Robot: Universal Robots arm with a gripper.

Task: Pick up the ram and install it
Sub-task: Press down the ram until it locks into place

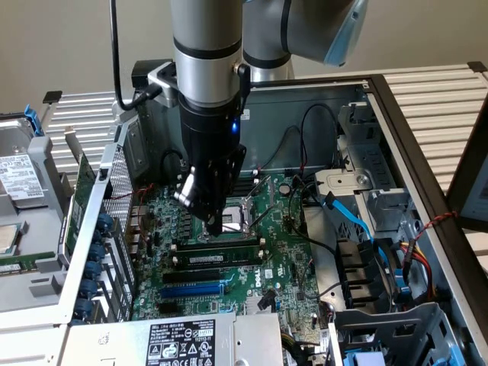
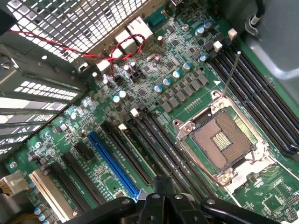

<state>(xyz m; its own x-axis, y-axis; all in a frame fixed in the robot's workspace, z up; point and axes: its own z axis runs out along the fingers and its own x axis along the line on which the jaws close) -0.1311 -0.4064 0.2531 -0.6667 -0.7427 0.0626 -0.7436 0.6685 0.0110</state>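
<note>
Over the motherboard [image 1: 252,229] in the exterior view, your tool [image 1: 214,226] hangs from a near-vertical arm, fingers pressed together and gripping nothing, its tip touching or just above the ram [image 1: 221,258]. That stick lies immediately at six o'clock from the tip, seated in a slot [image 1: 206,276], long axis running nine to three.

Across the wrist view, your tool [image 2: 164,196] points down over the long black slots [image 2: 159,140] beside the CPU socket [image 2: 222,137]; I cannot pick out the ram here.
</note>
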